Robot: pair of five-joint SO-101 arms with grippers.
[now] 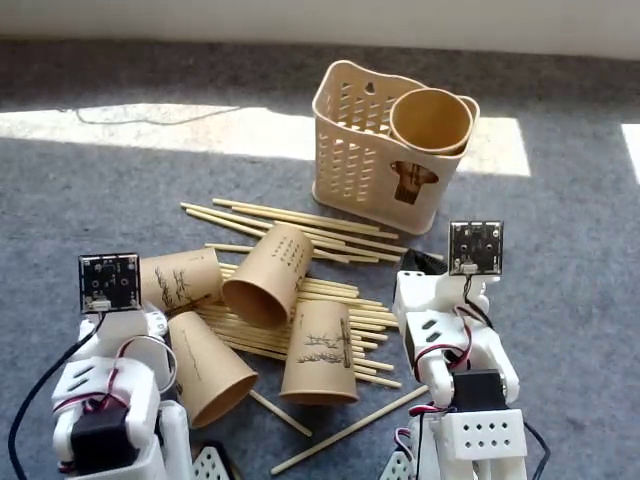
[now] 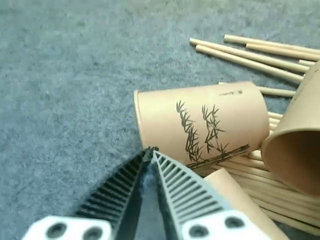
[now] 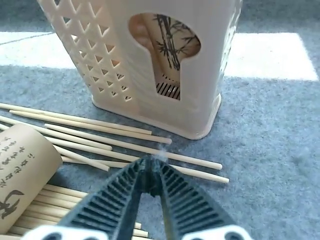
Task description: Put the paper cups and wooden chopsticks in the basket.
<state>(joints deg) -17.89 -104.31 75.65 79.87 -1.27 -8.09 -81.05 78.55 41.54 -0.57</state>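
Two arms sit closest, at the near edge of the bench (image 1: pixel 570 270): the left arm (image 1: pixel 110 400) and the right arm (image 1: pixel 465 385). On the left, the left tool (image 2: pixel 150 152) is clenched on nothing, its tips meeting just short of the rim of a cup on its side (image 2: pixel 200 125), printed with bamboo. Four loose cups (image 1: pixel 268 275) lie heaped in the middle over a spread of chopsticks (image 1: pixel 300 225). Further right, the right tool (image 3: pixel 151 164) is also clenched and empty, above the chopsticks nearest the basket (image 1: pixel 350 150). The basket stands upright at the back with one cup inside (image 1: pixel 432 120).

By my reckoning the job is early: one cup is stowed, while four cups and every chopstick are left. The step in hand looks like a pick-up. The left tool needs to spread its fingers and pinch the near cup's wall at the rim, then lift it clear of the heap.
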